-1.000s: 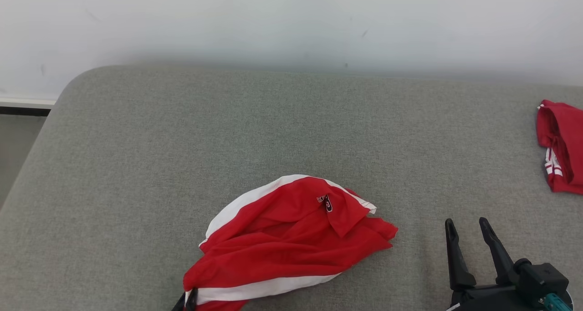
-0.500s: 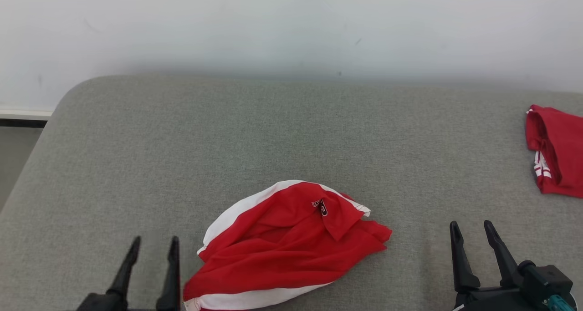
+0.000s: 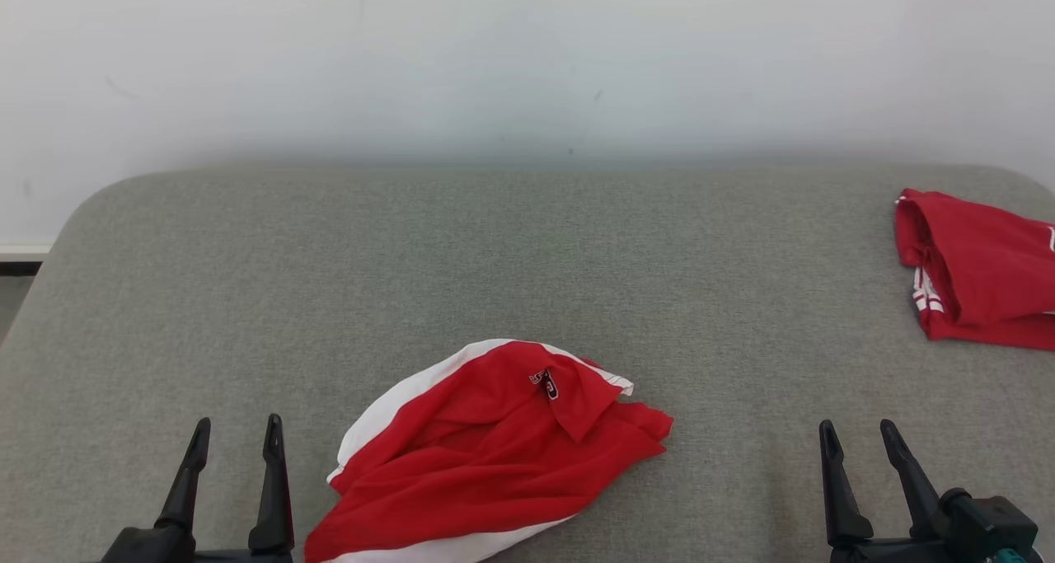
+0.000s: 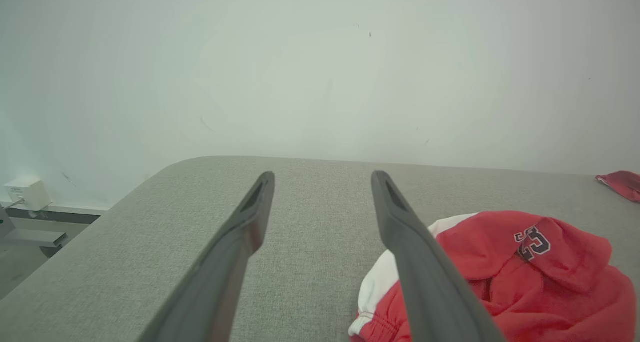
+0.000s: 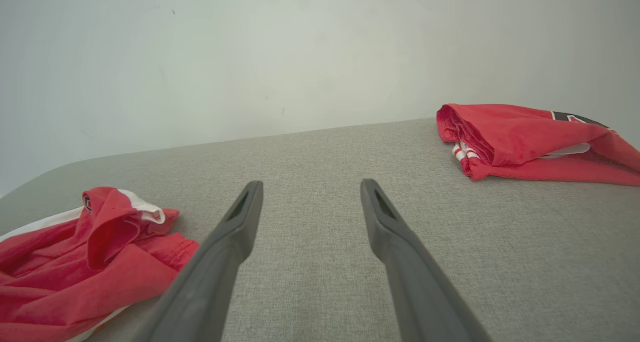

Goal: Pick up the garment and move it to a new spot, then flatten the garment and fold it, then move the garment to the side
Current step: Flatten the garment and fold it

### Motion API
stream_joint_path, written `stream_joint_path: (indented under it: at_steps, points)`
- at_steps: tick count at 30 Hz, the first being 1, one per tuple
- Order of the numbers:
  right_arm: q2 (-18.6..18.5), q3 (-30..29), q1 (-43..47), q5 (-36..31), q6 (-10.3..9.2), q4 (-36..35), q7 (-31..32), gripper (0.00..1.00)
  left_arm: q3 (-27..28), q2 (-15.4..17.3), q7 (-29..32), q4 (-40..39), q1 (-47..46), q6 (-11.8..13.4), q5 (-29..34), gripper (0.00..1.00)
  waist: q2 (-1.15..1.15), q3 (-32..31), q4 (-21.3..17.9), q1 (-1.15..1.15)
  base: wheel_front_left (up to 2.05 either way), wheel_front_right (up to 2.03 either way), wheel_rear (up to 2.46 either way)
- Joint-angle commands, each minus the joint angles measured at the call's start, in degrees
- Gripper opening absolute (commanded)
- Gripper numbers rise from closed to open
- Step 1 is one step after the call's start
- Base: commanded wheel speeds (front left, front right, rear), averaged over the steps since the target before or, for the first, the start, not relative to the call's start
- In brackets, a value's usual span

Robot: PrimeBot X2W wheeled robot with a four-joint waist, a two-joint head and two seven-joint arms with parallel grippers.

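The garment (image 3: 486, 456) is a crumpled red piece with white side bands and a dark number patch, lying near the front middle of the grey surface (image 3: 527, 258). It also lies at the lower right of the left wrist view (image 4: 525, 272) and the lower left of the right wrist view (image 5: 85, 257). My left gripper (image 3: 237, 429) stands open just left of the garment, apart from it, nothing between its fingers. At the lower right my right gripper (image 3: 857, 433) is open and empty, well to the right of the garment.
A second red garment (image 3: 977, 270) with white stripes lies folded at the far right of the surface, also at the right in the right wrist view (image 5: 530, 141). A pale wall (image 3: 527, 52) rises behind. The surface's rounded left edge (image 3: 49, 258) drops to the floor.
My left gripper has let go of the garment's near corner, opened and drawn off to the left. The camera has shifted, so the whole scene sits further left and lower in the picture.
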Motion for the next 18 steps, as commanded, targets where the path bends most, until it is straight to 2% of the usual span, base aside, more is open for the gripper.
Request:
stream_joint_path:
  at_steps: [1,10,18]
  points:
    - [-0.27,0.08,0.52,0.43,-0.19,0.06,-0.01,1.0,0.39,-0.29,-0.15,0.26,-0.34,-0.29,0.55,1.0,0.0,-0.2,-0.51,0.0,0.0,0.0,0.0]
    - [-1.0,3.11,-0.82,0.54,-0.19,1.06,-0.01,1.0,1.6,-1.77,-0.15,1.43,-0.82,-1.73,2.45,1.0,0.0,-0.13,-0.31,0.0,0.0,0.0,0.0]
    - [-3.18,9.75,-7.51,0.89,-0.19,7.26,1.34,1.0,1.58,-3.0,-0.15,1.72,-1.66,-2.33,3.64,1.0,0.0,0.87,1.73,0.0,0.0,0.0,0.0]
